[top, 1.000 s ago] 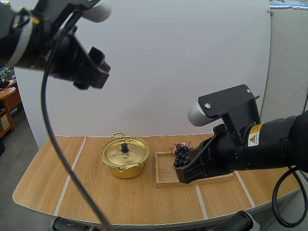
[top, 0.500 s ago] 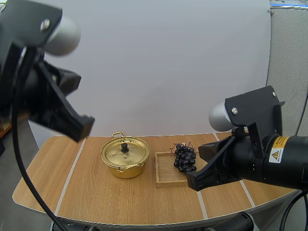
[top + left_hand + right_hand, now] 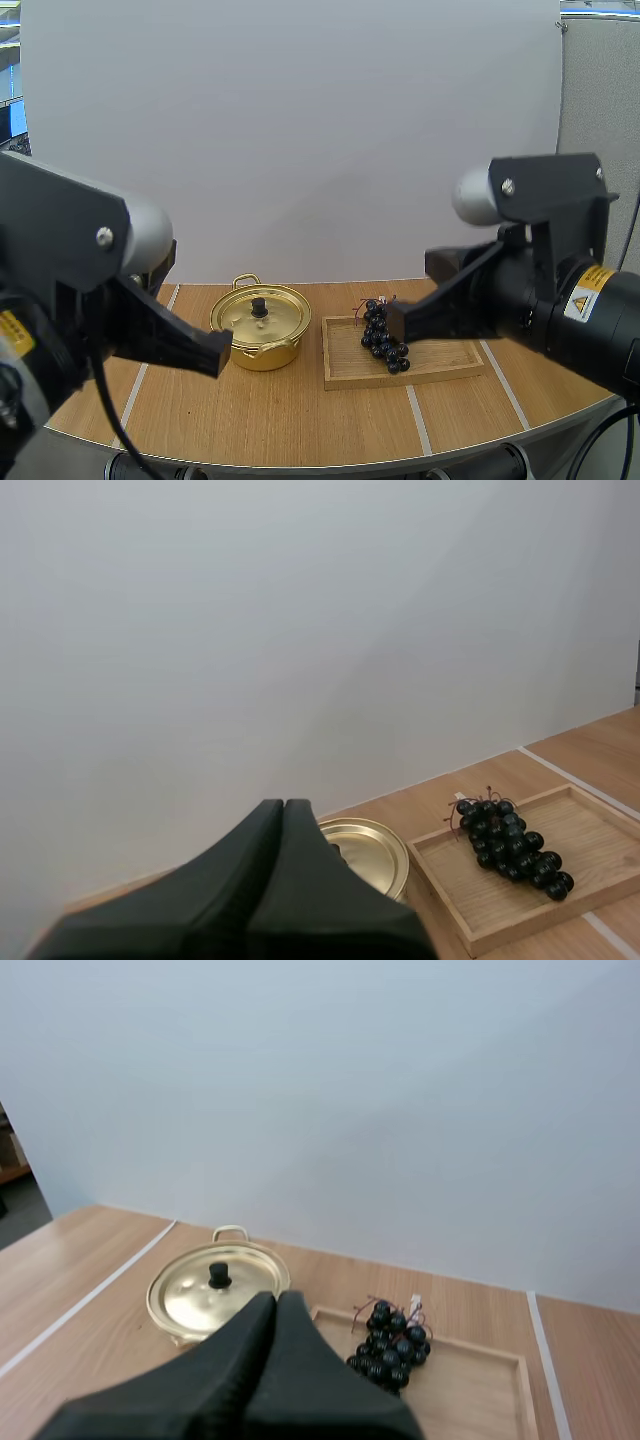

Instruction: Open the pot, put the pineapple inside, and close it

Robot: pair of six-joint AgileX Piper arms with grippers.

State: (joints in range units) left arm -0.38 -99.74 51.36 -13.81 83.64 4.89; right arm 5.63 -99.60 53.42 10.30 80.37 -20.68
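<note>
A gold pot (image 3: 260, 328) with its lid on and a black knob (image 3: 259, 306) stands on the wooden table. To its right a bunch of dark grapes (image 3: 383, 336) lies on a wooden tray (image 3: 445, 362). My left gripper (image 3: 283, 804) is shut on nothing, its fingers one dark wedge, held high and short of the pot (image 3: 372, 852). My right gripper (image 3: 277, 1298) is also shut on nothing, above and short of the pot (image 3: 200, 1295) and the grapes (image 3: 392, 1350). In the high view my left arm (image 3: 90, 290) hangs at the pot's left and my right arm (image 3: 540, 295) at the tray's right.
The table (image 3: 290, 410) has pale lines across it and a curved front edge. A white wall rises right behind the pot and tray. Bare wood lies in front of both.
My left arm has swung down from the upper left to beside the pot. My right arm has drawn back and up off the tray, uncovering the grapes.
</note>
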